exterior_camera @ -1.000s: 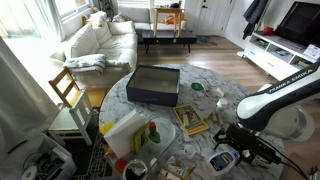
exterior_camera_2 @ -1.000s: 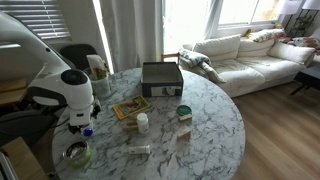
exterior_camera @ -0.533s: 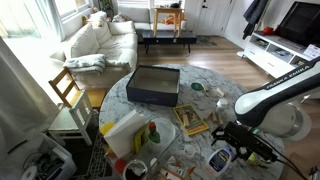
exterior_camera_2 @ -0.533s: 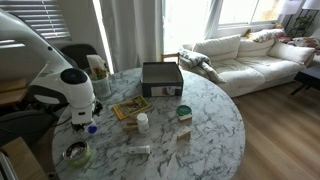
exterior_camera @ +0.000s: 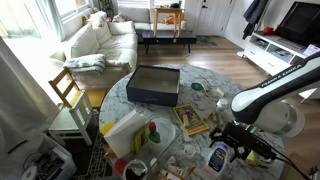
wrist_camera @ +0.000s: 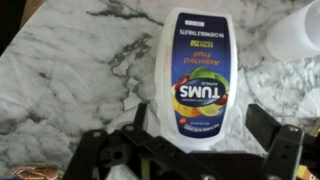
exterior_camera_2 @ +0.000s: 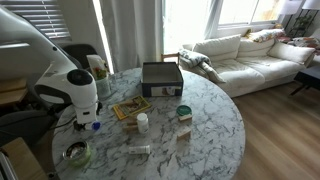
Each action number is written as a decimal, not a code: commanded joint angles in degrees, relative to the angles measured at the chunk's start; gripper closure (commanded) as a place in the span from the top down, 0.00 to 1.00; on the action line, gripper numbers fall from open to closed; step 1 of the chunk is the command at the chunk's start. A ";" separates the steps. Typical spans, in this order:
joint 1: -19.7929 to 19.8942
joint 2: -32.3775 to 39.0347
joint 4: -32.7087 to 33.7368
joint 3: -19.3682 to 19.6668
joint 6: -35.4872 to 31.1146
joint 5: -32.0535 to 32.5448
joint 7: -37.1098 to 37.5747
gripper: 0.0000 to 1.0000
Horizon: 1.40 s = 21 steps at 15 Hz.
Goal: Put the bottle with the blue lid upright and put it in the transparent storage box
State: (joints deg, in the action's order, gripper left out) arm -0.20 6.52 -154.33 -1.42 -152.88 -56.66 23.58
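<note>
The bottle with the blue lid (wrist_camera: 200, 60) lies on its side on the marble table, its "TUMS" label facing up. It is white, and its lid end is hidden under my gripper in the wrist view. It shows in both exterior views (exterior_camera: 219, 157), with the blue lid (exterior_camera_2: 95, 126) peeking out by my fingers. My gripper (wrist_camera: 200, 120) is open, one finger on each side of the bottle's near end, just above the table (exterior_camera: 233, 146). The transparent storage box (exterior_camera: 122, 131) stands at the table edge, holding a yellow item.
A dark opaque box (exterior_camera: 153, 84) sits at the far side of the table (exterior_camera_2: 161, 77). A small green bottle (exterior_camera: 152, 132), a flat snack packet (exterior_camera: 190, 120), a white upright bottle (exterior_camera_2: 142, 122), a green-lidded jar (exterior_camera_2: 184, 112) and a bowl (exterior_camera_2: 75, 152) are scattered around.
My arm has shifted a little over the bottle. The bottle still lies on its side in about the same place.
</note>
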 commanded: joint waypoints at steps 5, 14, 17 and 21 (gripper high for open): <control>4.45 2.58 4.58 4.94 13.90 4.92 -11.05 1.00; 5.32 9.41 9.26 6.14 17.22 3.64 -11.16 1.00; 5.67 11.10 10.29 6.00 18.19 2.65 -11.71 0.93; 6.57 12.03 11.39 6.16 21.03 1.15 -12.52 0.60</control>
State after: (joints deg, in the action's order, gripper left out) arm 5.28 16.80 -144.52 4.45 -134.64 -53.71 12.45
